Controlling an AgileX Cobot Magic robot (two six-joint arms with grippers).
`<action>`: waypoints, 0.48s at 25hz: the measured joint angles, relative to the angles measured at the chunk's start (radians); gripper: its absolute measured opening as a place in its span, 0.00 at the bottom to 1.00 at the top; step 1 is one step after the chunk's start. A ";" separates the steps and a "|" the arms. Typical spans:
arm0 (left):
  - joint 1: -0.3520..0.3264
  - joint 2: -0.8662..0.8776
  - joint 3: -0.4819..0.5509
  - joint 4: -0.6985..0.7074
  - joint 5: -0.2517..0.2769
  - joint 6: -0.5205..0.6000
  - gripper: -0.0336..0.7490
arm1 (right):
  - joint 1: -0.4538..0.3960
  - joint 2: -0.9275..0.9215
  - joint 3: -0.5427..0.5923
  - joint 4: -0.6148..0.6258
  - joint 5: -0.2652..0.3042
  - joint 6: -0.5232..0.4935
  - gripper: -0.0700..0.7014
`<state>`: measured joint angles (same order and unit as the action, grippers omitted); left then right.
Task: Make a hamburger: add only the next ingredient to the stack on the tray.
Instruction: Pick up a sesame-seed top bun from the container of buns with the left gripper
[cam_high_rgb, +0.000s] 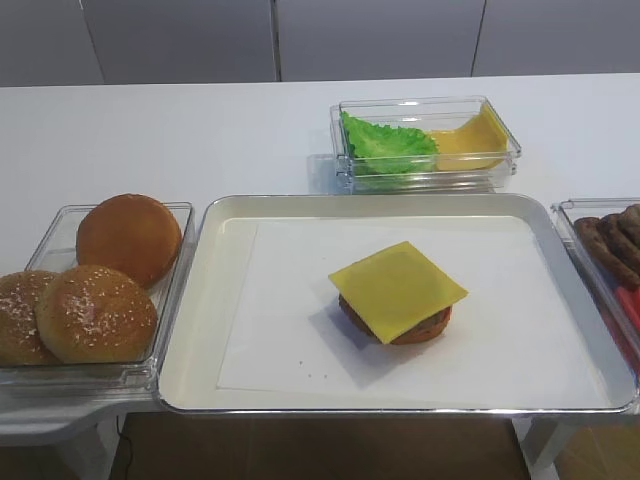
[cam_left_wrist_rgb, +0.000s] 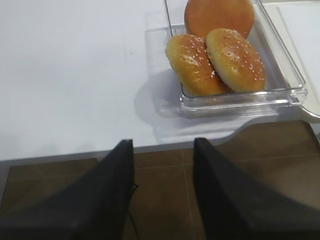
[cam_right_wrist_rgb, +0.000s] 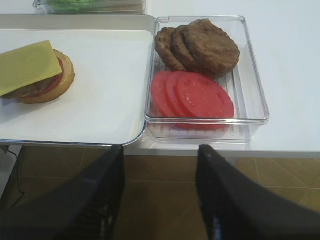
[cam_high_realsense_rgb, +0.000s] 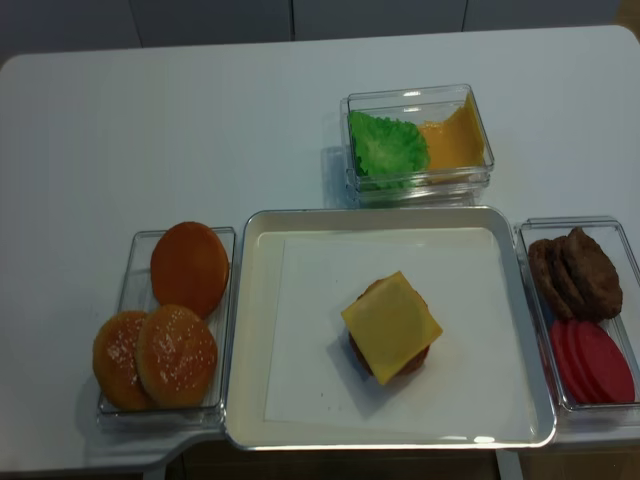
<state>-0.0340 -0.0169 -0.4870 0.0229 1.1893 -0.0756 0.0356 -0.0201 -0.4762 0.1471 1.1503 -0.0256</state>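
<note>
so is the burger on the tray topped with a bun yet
Not yet: the cheese slice lies bare on the stack, and both seeded buns sit in their tub.

The tray (cam_high_realsense_rgb: 240, 330) is shiny metal with a mirror-bright rim, lined with matt white paper (cam_high_realsense_rgb: 310, 330); the cheese slice (cam_high_realsense_rgb: 391, 326) on the stack looks smooth and slightly waxy; the 2 seeded buns (cam_high_realsense_rgb: 176, 355) have a faintly glossy crust speckled with pale seeds, the plain bun (cam_high_realsense_rgb: 189, 267) is smooth and matt; the tubs (cam_high_realsense_rgb: 417, 185) are clear glossy plastic; the table (cam_high_realsense_rgb: 180, 140) is smooth matt white; the 3 tomato slices (cam_right_wrist_rgb: 197, 97) look moist, the patties (cam_right_wrist_rgb: 205, 45) rough and grainy.
</note>
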 joint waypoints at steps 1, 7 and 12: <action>0.000 0.000 0.000 0.000 0.000 0.000 0.42 | 0.000 0.000 0.000 0.000 0.000 0.000 0.55; 0.000 0.000 0.000 0.000 0.000 0.000 0.42 | 0.000 0.000 0.000 0.000 0.000 0.000 0.50; 0.000 0.000 0.000 0.000 0.000 0.000 0.42 | 0.000 0.000 0.000 0.000 0.000 0.000 0.46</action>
<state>-0.0340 -0.0169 -0.4870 0.0229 1.1893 -0.0756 0.0356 -0.0201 -0.4762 0.1471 1.1503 -0.0256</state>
